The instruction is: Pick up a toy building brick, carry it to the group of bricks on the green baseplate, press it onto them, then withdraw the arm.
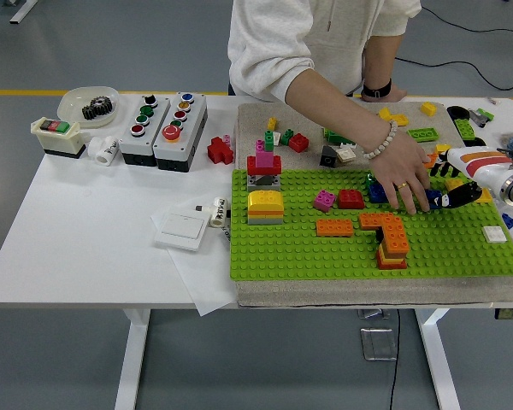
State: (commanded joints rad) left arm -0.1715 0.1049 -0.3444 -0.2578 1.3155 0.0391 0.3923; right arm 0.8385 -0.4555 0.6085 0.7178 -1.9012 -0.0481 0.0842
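Near edge: white table (85, 248); green baseplate (325, 256) on a grey mat (342, 293) at the right half; orange stack (391, 243) nearest on the plate, flat orange brick (334, 227) just left of it; yellow-topped block (265, 206) at plate's left, red-and-pink tower (264, 163) behind it; pink brick (324, 201) and red brick (351, 199) side by side mid-plate; white brick (494, 234) near plate's right edge.
Off the plate, left: white switch plate (181, 229) on paper; loose red brick (220, 151) on bare table.
Right hand (458, 193) comes in from the right edge, over the plate's far right part; dark fingertips point left, next to the person's fingers; can't tell how far open or whether it holds anything; blue brick (433, 199) sits right there, contact unclear.
Person's hand (401, 181) flat on the plate's far side, covering bricks, bead bracelet at wrist.
Far: loose bricks on mat, yellow pieces (392, 117), green brick (422, 134); two button boxes (162, 120), small switch box (57, 137), dish with gear (89, 104) at far left.
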